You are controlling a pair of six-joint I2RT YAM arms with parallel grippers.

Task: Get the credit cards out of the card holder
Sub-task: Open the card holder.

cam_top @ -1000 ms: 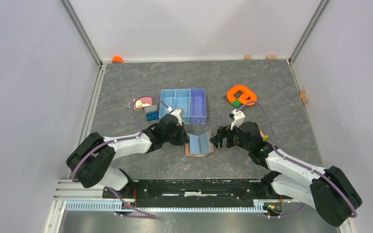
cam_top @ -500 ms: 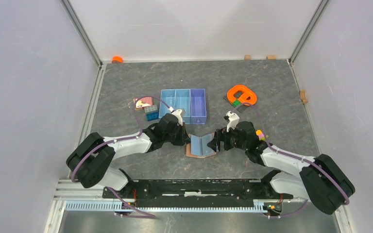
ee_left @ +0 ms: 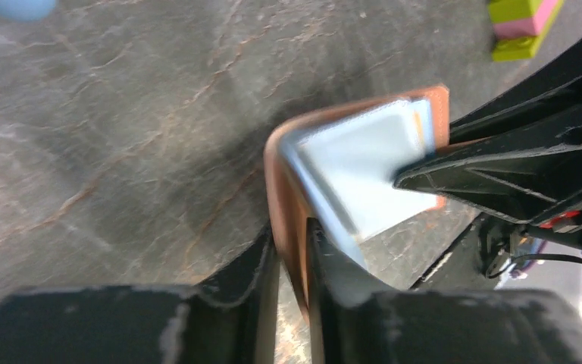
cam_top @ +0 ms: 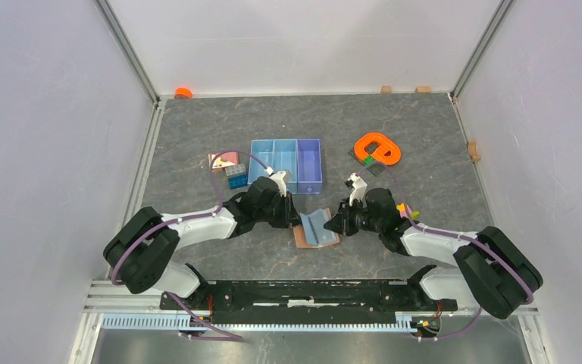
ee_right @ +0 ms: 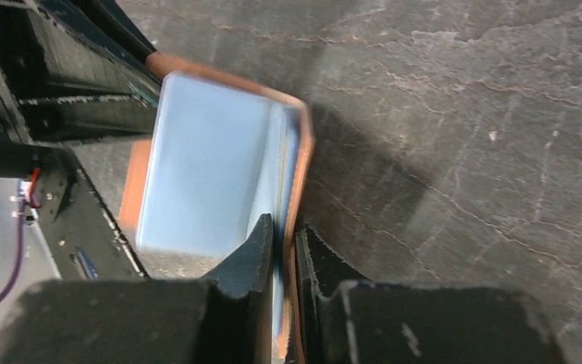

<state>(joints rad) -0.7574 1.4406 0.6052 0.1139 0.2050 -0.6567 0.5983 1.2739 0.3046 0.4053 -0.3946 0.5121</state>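
The card holder [cam_top: 317, 227] lies open on the table between both arms, salmon-brown outside with grey-blue pockets inside. Its two halves stand up in a V. My left gripper [cam_top: 300, 218] grips the left half: in the left wrist view the leather edge [ee_left: 288, 197] runs between the narrow jaws of that gripper [ee_left: 292, 231]. On the other half my right gripper [cam_top: 335, 224] is shut; in the right wrist view the flap of the card holder [ee_right: 204, 167] sits squeezed inside that gripper [ee_right: 284, 224]. The credit cards are hidden.
A blue three-compartment tray [cam_top: 286, 164] stands just behind the wallet. A pink block [cam_top: 226, 161] and blue bricks [cam_top: 236, 179] lie to its left. An orange ring-shaped piece [cam_top: 377, 148] is at the back right. Yellow and pink bricks [ee_left: 523, 26] sit by the right arm.
My right gripper has moved left onto the wallet's right half and closed on it. The wallet has turned slightly. The left arm has barely moved.
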